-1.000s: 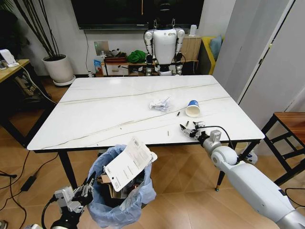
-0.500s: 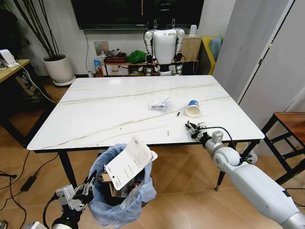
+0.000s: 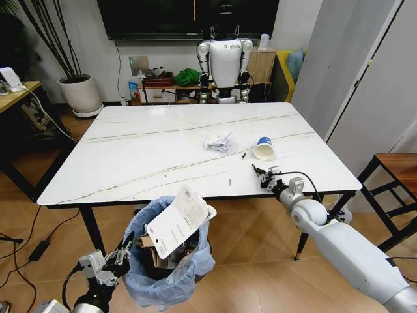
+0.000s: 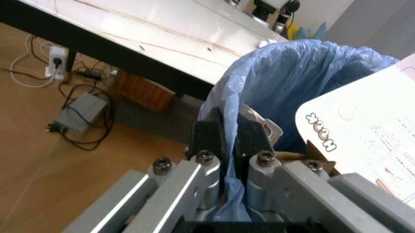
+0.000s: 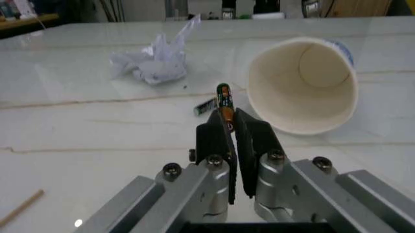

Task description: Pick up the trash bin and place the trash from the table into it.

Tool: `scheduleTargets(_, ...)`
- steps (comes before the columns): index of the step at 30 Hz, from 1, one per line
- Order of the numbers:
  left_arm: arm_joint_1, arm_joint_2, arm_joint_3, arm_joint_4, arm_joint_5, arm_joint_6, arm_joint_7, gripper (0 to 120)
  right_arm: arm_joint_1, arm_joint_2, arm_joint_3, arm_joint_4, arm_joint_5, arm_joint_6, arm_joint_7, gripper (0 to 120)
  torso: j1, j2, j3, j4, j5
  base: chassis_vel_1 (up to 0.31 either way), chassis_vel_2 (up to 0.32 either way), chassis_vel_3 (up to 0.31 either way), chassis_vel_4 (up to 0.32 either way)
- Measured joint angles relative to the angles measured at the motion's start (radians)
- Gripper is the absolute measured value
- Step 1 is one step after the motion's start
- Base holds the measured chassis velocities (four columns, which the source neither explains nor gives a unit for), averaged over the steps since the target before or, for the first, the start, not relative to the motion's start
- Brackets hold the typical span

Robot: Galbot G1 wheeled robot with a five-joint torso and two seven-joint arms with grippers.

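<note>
The trash bin (image 3: 166, 270), lined with a crinkled light-blue bag (image 4: 292, 82), is in front of the table's (image 3: 150, 150) near edge. A white printed sheet (image 3: 177, 222) and cardboard stick out of it. My left gripper (image 3: 121, 255) is shut on its rim (image 4: 230, 133). Over the table's front right, my right gripper (image 3: 260, 175) is shut on a small green-and-orange battery (image 5: 224, 99). Beyond it lie a blue-and-white paper cup (image 3: 264, 149) on its side, its mouth (image 5: 304, 85) facing the gripper, crumpled white paper (image 3: 218, 141) and another small dark piece (image 5: 206, 107).
A thin stick (image 3: 229, 182) lies near the table's front edge. A white humanoid robot (image 3: 225, 55) stands behind the far edge. A wooden stool (image 3: 397, 173) is at the right, a tan desk (image 3: 13, 88) at the left. Cables and a power brick (image 4: 77, 114) lie on the floor.
My right gripper's fingers have shut on the small battery that lay on the table and have lifted it slightly. The bin and left gripper have barely shifted.
</note>
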Motion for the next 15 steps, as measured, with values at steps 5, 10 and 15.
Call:
scheduleTargets(5,-0.012,0.022,0.015,0.004,-0.005,0.000,-0.001,0,-0.021,-0.105,0.070,0.149,0.061,0.008,-0.011,0,0.000,0.000,0.000,-0.0001,0.0002,0.000,0.000,0.000,0.000)
scheduleTargets(10,-0.029,0.034,0.033,0.011,-0.009,0.001,-0.007,0,-0.056,-0.228,0.143,0.325,0.126,0.032,-0.031,0,0.000,0.000,0.000,0.0000,-0.0001,0.000,0.000,0.000,0.000)
scheduleTargets(15,-0.044,0.042,0.058,0.017,-0.010,0.003,-0.009,0,-0.154,-0.361,0.261,0.537,0.190,0.052,-0.054,0,0.000,0.000,0.000,-0.0004,0.0002,0.000,0.000,0.000,0.000)
